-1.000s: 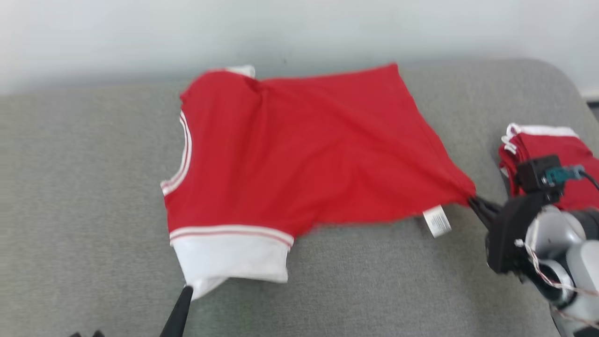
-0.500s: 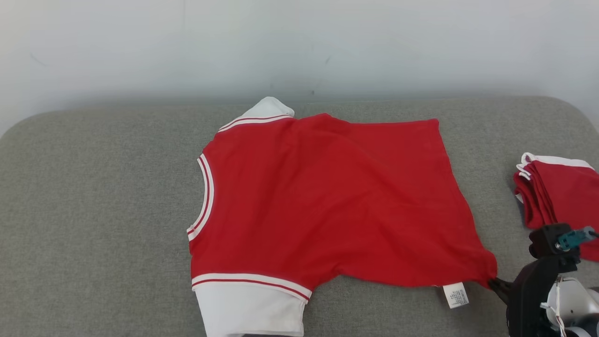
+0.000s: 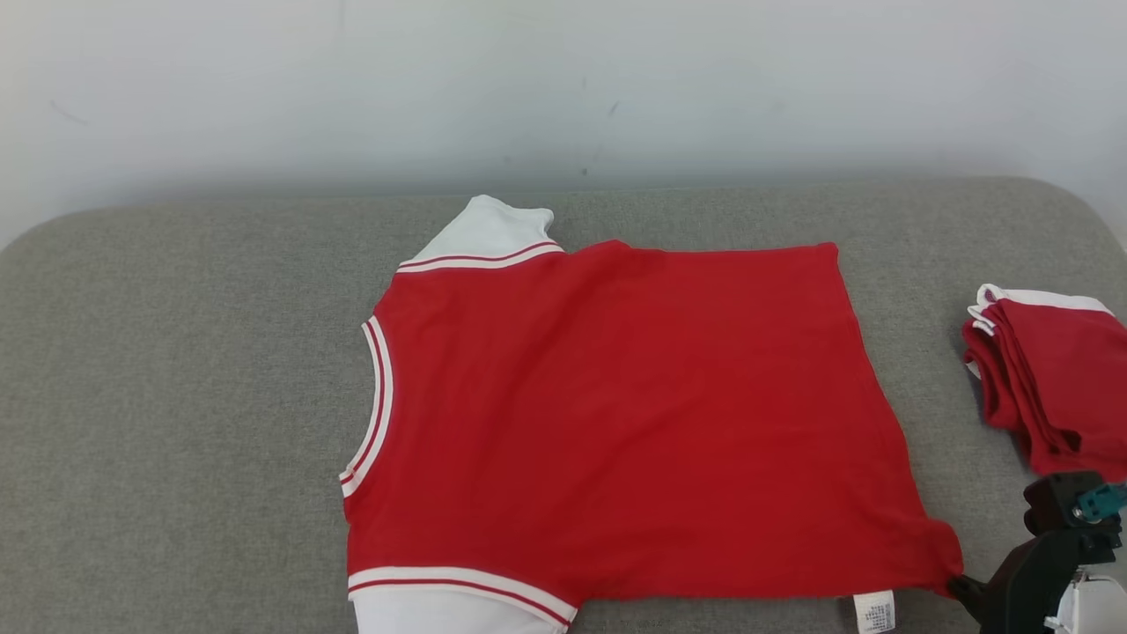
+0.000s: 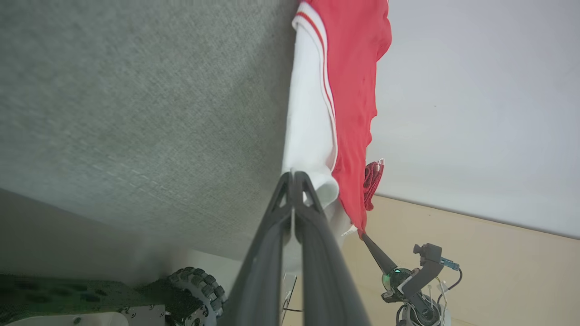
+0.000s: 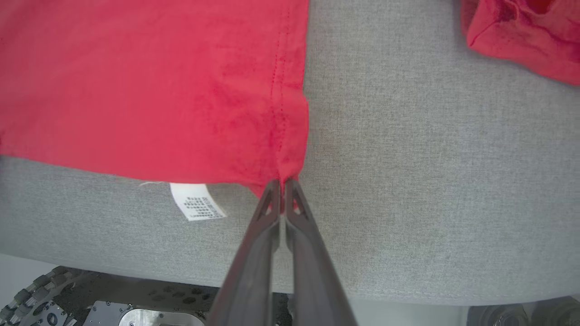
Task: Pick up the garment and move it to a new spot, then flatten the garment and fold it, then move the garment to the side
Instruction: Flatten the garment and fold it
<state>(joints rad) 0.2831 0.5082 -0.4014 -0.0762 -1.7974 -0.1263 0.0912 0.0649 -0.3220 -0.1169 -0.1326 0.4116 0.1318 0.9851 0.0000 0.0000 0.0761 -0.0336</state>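
The garment (image 3: 616, 414) is a red T-shirt with white, red-striped sleeves, spread nearly flat on the grey cushion (image 3: 176, 396). My right gripper (image 5: 282, 184) is shut on the garment's (image 5: 149, 90) near right hem corner, beside the white care label (image 5: 195, 201); in the head view that gripper (image 3: 958, 585) sits at the lower right. My left gripper (image 4: 293, 174) is shut on the edge of the white sleeve (image 4: 310, 136) at the cushion's near side. The right gripper (image 4: 364, 236) also shows in the left wrist view, pinching the red corner.
A folded stack of red garments (image 3: 1048, 379) lies at the cushion's right end, seen too in the right wrist view (image 5: 525, 31). A pale wall (image 3: 563, 88) stands behind. The robot's wheeled base (image 4: 195, 290) sits below the cushion's near edge.
The head camera has tilted, shifting the picture. Both grippers have drawn the garment toward the near edge, and it now lies flatter, with the far sleeve spread out.
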